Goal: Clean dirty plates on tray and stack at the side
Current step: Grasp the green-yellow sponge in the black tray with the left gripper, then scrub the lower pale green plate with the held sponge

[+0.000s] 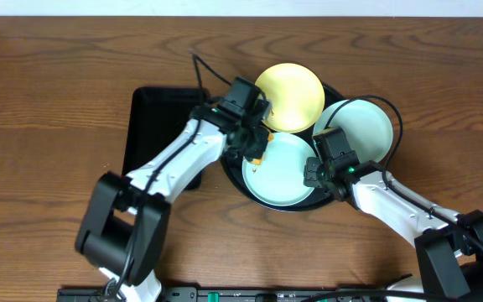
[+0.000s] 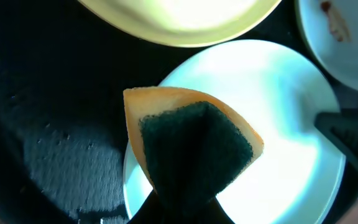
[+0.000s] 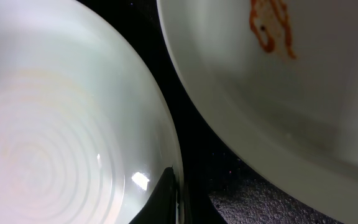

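The round black tray (image 1: 235, 174) holds three plates. The pale yellow plate (image 1: 290, 94) lies at the back. One mint-blue plate (image 1: 357, 126) with an orange smudge (image 3: 271, 28) lies at the right. The other mint-blue plate (image 1: 282, 172) lies at the front. My left gripper (image 1: 254, 144) is shut on an orange and green sponge (image 2: 194, 146) and holds it over the front plate's (image 2: 284, 124) left edge. My right gripper (image 1: 317, 172) is shut on that plate's right rim (image 3: 174, 186). The plate's face (image 3: 61, 124) looks clean.
A smaller rectangular black tray (image 1: 153, 126) lies left of the round one, under my left arm. Brown wooden table (image 1: 49, 101) lies all round. The yellow plate (image 2: 185, 18) and the smudged plate (image 2: 347, 37) lie close to the front plate.
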Tool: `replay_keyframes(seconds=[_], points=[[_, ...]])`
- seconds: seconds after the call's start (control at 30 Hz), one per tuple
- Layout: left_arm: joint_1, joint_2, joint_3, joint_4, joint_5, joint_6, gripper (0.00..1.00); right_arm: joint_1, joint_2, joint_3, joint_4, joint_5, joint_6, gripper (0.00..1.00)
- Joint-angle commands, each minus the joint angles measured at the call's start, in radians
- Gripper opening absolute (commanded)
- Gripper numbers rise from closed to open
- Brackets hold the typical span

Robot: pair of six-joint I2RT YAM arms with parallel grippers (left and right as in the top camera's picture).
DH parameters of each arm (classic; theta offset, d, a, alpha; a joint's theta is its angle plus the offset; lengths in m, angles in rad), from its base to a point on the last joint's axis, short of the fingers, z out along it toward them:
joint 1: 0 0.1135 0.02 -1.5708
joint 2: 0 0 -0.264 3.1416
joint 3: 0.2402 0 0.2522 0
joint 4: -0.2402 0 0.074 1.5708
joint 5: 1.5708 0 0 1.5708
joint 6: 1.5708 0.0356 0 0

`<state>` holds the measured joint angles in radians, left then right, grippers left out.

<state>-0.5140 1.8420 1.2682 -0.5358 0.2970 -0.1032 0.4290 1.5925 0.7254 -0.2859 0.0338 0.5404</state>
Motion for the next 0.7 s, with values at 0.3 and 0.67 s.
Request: replay_keyframes(seconds=[0.3, 0.67], points=[[-0.035, 0.093, -0.004, 0.012, -0.074, 0.024, 0.07, 0.005, 0.014, -0.002, -0.006, 0.003, -0.008, 0.01], [-0.041, 0.186, -0.004, 0.014, -0.081, 0.024, 0.07, 0.005, 0.014, -0.002, -0.006, 0.003, -0.011, 0.01]])
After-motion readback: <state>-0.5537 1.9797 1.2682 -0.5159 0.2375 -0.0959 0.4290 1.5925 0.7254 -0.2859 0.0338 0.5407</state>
